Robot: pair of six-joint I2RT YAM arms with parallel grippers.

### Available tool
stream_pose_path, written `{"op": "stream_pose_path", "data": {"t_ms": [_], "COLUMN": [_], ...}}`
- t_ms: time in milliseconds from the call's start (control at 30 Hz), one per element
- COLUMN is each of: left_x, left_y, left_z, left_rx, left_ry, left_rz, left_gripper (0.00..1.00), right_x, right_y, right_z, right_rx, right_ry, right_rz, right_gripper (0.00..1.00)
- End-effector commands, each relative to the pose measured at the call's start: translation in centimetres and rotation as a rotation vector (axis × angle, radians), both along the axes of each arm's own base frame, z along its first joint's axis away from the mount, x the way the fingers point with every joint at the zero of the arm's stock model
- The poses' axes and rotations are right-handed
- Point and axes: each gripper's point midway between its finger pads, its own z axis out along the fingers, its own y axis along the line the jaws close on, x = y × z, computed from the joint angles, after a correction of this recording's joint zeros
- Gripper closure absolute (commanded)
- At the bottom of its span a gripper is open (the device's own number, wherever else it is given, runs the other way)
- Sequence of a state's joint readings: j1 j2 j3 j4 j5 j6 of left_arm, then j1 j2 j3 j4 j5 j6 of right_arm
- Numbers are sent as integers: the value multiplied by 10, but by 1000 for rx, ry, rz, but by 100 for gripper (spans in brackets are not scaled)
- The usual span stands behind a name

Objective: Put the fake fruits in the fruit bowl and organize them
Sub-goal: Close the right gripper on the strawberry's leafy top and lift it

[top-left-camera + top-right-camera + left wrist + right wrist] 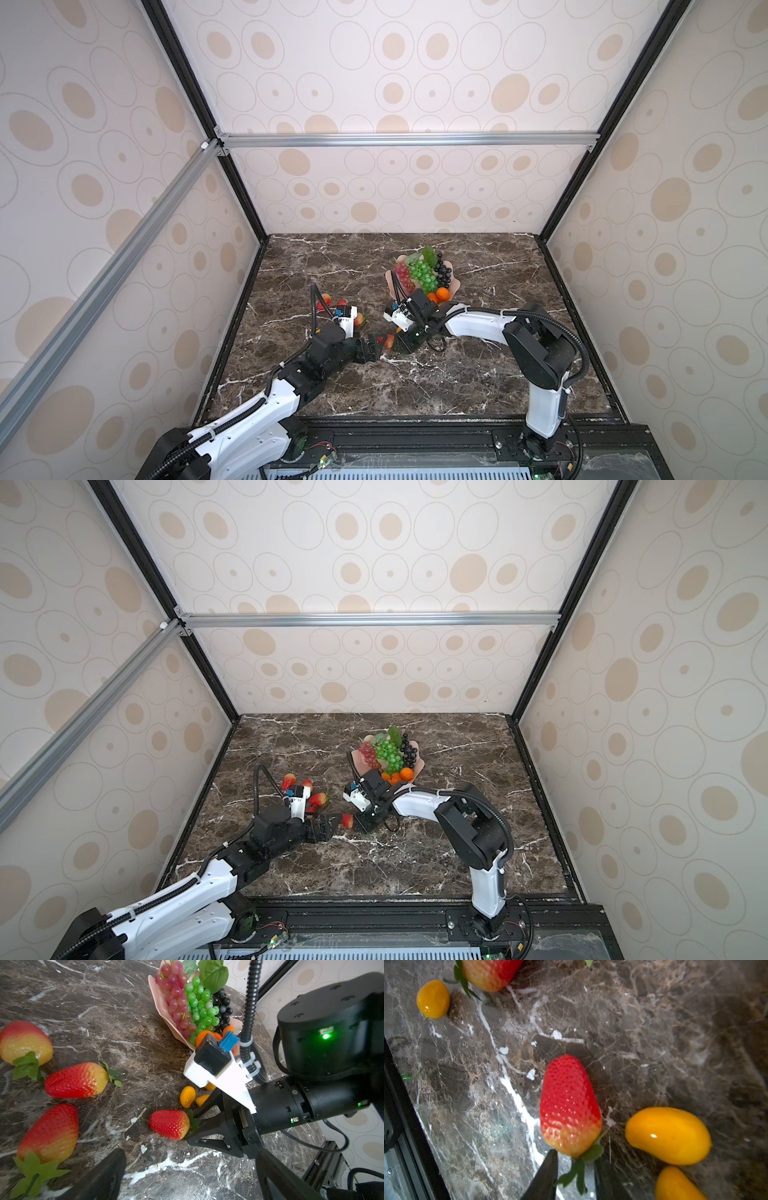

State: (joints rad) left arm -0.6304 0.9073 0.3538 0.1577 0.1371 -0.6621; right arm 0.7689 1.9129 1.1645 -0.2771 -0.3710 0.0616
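Fingers of right gripper slightly apart astride leafy end of strawberry on tabletop, one tip touching; R arm stretched low. L arm low, left gripper fingers wide apart, strawberry just beyond tips; fruit bowl behind R fingers.

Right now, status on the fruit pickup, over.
Left gripper open, empty. Right gripper straddling leafy end of strawberry on table, not clamped. Fruit bowl holds grapes, tangerines. Yellow oval beside strawberry, not blocking.
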Motion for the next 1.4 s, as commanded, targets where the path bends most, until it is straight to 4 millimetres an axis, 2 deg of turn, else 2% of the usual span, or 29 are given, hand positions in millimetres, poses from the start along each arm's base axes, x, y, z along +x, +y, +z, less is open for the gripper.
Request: {"op": "stream_pose_path", "data": {"t_ms": [0,1033,1167,1367], "left_x": [5,9,9,11], "left_y": [-9,-5,-3,4], "left_z": [18,26,27,31], "left_rx": [-39,-52,-51,-41], "left_ry": [-35,-66,-71,-78], "left_rz": [-13,18,23,62], "left_gripper": [2,2,2,2], "right_x": [-7,-7,-7,-6], "right_y": [-4,0,0,1], "right_z": [-8,0,4,21], "right_rx": [-18,1,7,32], "right_ry": [36,35,29,0], "right_rz": [19,28,28,23], "right_gripper": [71,94,96,100]}}
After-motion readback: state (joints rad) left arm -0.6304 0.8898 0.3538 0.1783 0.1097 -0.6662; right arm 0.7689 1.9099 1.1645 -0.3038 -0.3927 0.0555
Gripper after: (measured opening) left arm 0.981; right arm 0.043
